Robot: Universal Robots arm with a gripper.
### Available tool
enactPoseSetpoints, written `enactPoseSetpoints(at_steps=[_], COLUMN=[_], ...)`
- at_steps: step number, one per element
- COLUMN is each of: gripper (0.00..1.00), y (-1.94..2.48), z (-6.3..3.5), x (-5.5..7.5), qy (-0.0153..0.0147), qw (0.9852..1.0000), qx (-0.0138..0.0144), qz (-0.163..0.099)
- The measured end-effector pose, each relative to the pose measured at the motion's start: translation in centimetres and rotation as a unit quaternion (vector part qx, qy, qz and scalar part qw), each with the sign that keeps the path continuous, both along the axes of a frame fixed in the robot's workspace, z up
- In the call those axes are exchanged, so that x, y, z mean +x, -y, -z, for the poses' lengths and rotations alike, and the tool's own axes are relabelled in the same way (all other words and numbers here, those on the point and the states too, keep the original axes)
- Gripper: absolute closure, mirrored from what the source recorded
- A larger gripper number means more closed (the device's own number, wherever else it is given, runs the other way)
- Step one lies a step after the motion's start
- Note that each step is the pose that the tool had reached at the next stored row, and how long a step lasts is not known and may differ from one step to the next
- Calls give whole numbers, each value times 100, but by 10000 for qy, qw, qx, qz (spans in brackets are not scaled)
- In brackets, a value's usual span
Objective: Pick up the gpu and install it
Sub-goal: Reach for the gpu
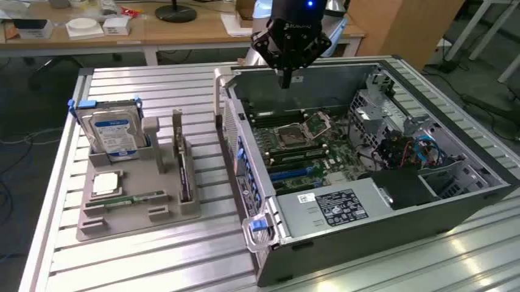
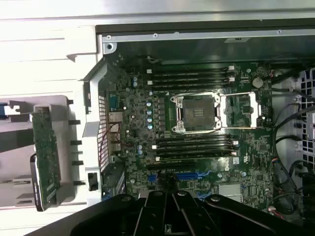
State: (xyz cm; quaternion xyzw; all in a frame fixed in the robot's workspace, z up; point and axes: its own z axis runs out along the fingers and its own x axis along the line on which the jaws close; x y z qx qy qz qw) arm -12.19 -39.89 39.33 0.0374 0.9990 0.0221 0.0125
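Thin flat gpu (image 1: 182,164), upright

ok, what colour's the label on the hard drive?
The label is blue and white; it shows best in the exterior view.

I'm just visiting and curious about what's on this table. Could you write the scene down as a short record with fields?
tool: the tool is shut and empty, above the open computer case, over its motherboard
gpu: the gpu stands on edge in the grey holder, on the exterior view's left of the case, untouched
hard drive: the hard drive is upright in the same holder
progress: gpu not yet picked up
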Motion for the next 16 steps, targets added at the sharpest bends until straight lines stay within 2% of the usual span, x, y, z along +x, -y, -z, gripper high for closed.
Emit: enactPoseSetpoints(at_steps=[5,16], gripper=[90,90], y=[0,0], z=[-1,1], x=[-16,-211], qy=[0,0], qw=[10000,10000], qx=[1,1], qz=[1,0])
